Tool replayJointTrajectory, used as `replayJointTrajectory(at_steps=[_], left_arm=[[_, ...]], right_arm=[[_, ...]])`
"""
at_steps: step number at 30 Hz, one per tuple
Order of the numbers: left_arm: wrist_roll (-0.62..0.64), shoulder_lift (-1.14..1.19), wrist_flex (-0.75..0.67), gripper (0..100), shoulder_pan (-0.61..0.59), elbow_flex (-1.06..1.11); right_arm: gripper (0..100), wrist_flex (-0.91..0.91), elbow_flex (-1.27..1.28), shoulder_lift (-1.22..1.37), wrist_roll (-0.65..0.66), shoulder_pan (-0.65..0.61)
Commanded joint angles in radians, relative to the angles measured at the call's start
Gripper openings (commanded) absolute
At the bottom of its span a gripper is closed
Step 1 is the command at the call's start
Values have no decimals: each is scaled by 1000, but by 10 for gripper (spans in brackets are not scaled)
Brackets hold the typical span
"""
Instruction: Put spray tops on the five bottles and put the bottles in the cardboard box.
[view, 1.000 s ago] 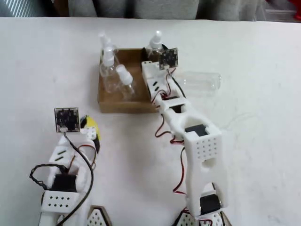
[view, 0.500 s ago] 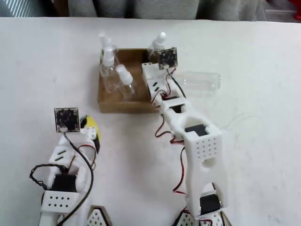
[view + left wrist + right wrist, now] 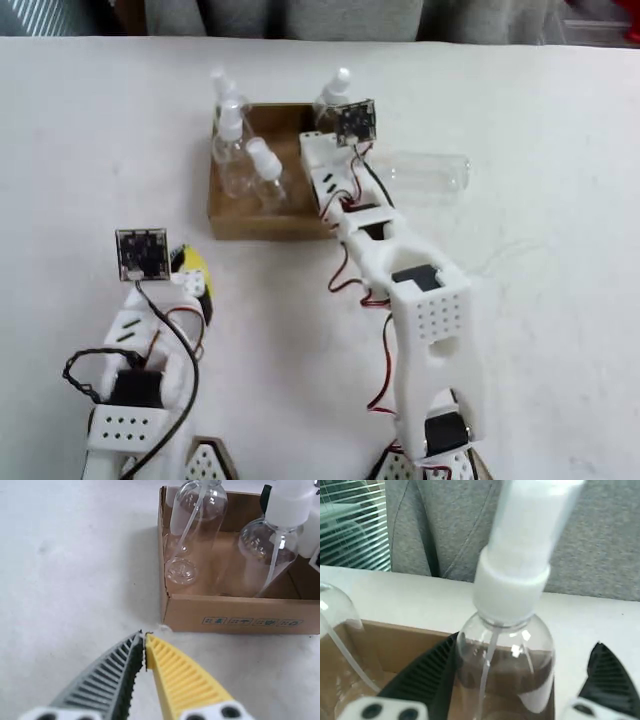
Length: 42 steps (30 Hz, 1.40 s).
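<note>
Over the far right corner of the brown cardboard box, the right gripper stood spread around a clear plastic bottle with a white spray top, one jaw well off it. Rising straight up would best avoid tipping it. The left gripper, pressed together, hung above the white table. One clear uncapped bottle lay beside the box.

- A row of small teal printed marks ran along the outer side wall of the cardboard box, too small to read.
- No other writing, number or sign was legible.
</note>
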Motion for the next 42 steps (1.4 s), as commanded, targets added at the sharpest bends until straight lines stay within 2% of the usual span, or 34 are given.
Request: replayJointTrajectory(at_steps=[1, 15, 27, 42], left_arm=[[3, 1, -2, 23, -2, -6], [3, 1, -2, 23, -2, -6], [3, 1, -3, 23, -2, -6], [3, 1, -3, 23, -4, -6]], right_arm=[[336, 8, -37, -104, -35, -5], [336, 8, -35, -128, -37, 13], [336, 8, 153, -355, -44, 13], [336, 10, 127, -414, -43, 25]])
